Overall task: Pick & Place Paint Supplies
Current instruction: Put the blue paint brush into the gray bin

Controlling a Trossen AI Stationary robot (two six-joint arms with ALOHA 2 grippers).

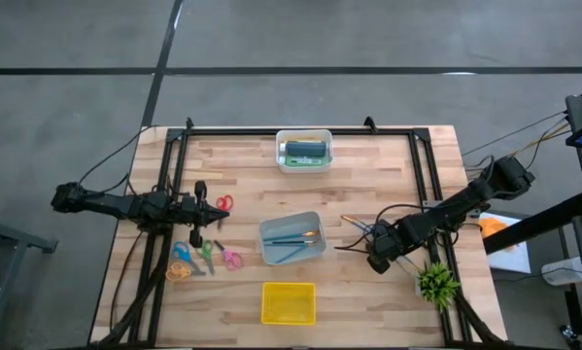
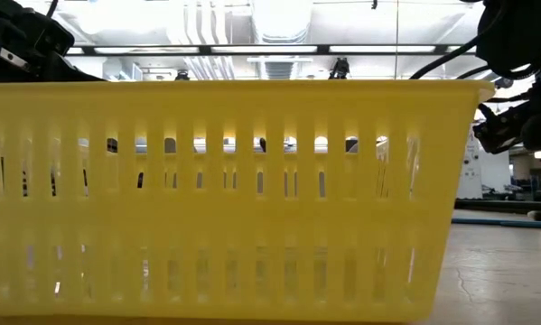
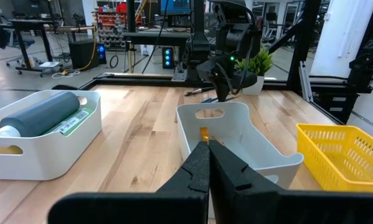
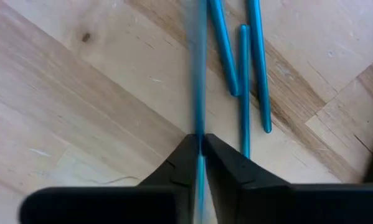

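Several thin blue brushes (image 4: 243, 87) lie on the wood at the table's right, by the green plant (image 1: 436, 282). My right gripper (image 4: 200, 144) points down over them and is shut on one blue brush (image 4: 198, 74), which looks blurred. A grey-blue bin (image 1: 292, 238) in the middle holds more brushes. My left gripper (image 3: 208, 155) is shut with nothing in it and waits level at the table's left (image 1: 198, 206). My right gripper pinches the handle (image 4: 198, 124) of one blue brush between its two fingers, coming from above and pointing down. The brush runs through the gap between the fingertips, which lie across it. Whether it is clear of the table I cannot tell.
A white bin (image 1: 304, 151) with a dark tube stands at the far edge. A yellow basket (image 1: 288, 302) sits at the near edge and fills the low view. Several scissors (image 1: 205, 255) lie at the left. Black frame rails (image 1: 428, 175) run along both sides.
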